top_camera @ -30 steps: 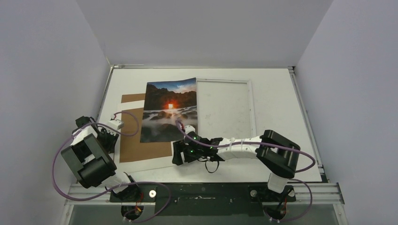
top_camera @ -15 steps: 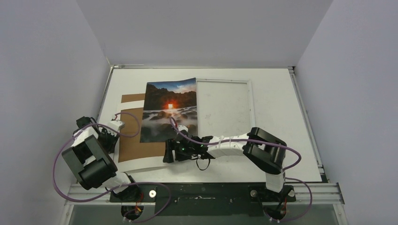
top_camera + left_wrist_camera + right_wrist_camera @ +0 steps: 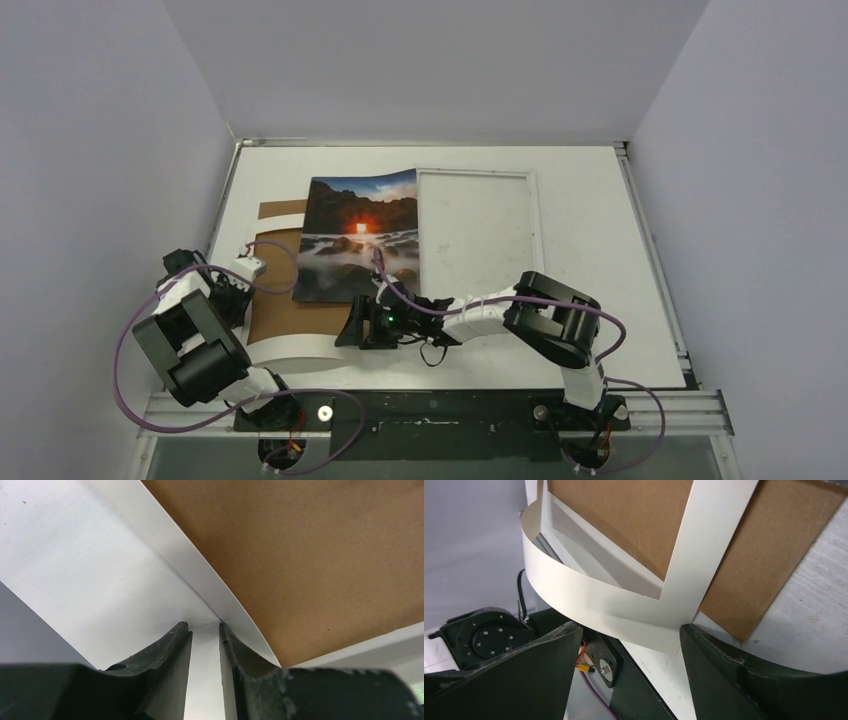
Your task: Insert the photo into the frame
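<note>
Below photo (image 3: 355, 240), right gripper (image 3: 350, 330) shifted left; white mat (image 3: 300, 347) curled up.

Soft, even light from above keeps the white bench (image 3: 590, 210) bright with only faint shadows; the overhead view is sharp, and both wrist views go dark and soft along their near lower edges.

White frame (image 3: 475, 172), brown backing board (image 3: 290, 318)

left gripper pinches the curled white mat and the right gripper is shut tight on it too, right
No. The right gripper stands wide open, a corner of the white mat between its jaws, as the right wrist view shows. The left gripper does not pinch the mat.
</note>
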Controlling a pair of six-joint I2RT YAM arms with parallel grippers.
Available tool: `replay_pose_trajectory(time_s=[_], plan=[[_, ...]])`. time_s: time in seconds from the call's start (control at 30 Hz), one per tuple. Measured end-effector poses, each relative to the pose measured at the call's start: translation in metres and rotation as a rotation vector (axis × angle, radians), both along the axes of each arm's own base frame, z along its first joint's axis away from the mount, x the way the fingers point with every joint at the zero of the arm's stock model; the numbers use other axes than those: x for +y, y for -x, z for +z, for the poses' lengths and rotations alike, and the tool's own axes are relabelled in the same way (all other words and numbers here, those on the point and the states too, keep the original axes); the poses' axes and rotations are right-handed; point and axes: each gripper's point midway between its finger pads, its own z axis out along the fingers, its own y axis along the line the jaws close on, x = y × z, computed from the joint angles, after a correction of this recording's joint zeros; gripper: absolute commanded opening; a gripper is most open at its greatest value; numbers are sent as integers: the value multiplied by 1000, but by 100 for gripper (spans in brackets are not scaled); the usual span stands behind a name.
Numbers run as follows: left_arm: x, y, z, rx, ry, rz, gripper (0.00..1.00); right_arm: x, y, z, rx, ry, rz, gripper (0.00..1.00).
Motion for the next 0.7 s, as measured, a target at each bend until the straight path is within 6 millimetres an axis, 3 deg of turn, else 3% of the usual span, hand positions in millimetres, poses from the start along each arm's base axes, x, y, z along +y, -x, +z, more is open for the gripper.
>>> replay_pose_trajectory(time_s=[0.3, 0.7], plan=[[0, 0, 0, 1, 0, -3, 26, 6, -1, 2, 66, -122, -114, 75], [0, 0, 0, 1, 0, -4, 26, 27, -4, 5, 88, -170, -125, 75]])
